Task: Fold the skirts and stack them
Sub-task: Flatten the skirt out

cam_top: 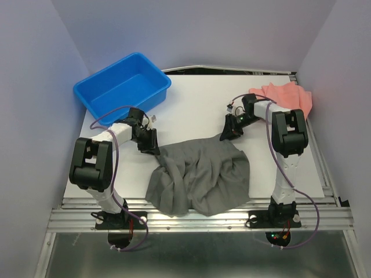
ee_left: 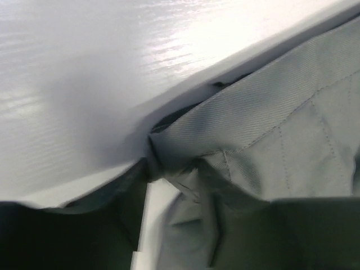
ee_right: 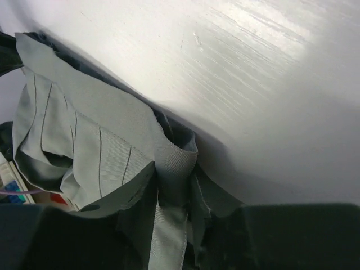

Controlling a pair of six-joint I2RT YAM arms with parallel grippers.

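Grey skirt, cloth: the grey skirt [cam_top: 200, 176] is a fine diagonal twill, matt, with straight stitched lines running down it; it lies rumpled in soft rounded folds, not flat.
Pink skirt, cloth: the pink skirt [cam_top: 287, 95] is salmon and thinner-looking, bunched in a small heap with ridges fanning out.
Blue tub: the blue tub [cam_top: 156, 98] is glossy moulded plastic, rectangular with rounded corners and a rolled rim; it sits at the far left corner of the desk, turned at an angle.
Desk: the desk [cam_top: 197, 104] is white and smooth, with a faint grain and bright glare in both wrist views; a ribbed metal rail [cam_top: 203, 217] runs along its near edge.
Room: pale lilac walls [cam_top: 35, 87] close in on the left, far and right sides.
Grey skirt, place and lie: it is in the middle of the desk, toward the near edge; its long axis runs left to right, roughly along that edge; the gathered upper edge faces the far edge, and the loose bulk spreads down past the near edge, over the metal rail.
Pink skirt, place: far right corner, reaching the right edge – well apart from the grey one.
Left end effector: the left end effector [cam_top: 152, 146] is pinching the grey skirt's upper left corner; cloth bunches between its dark fingers.
Right end effector: the right end effector [cam_top: 227, 134] is pinching the upper right corner – a flat band of twill runs down between its fingers.
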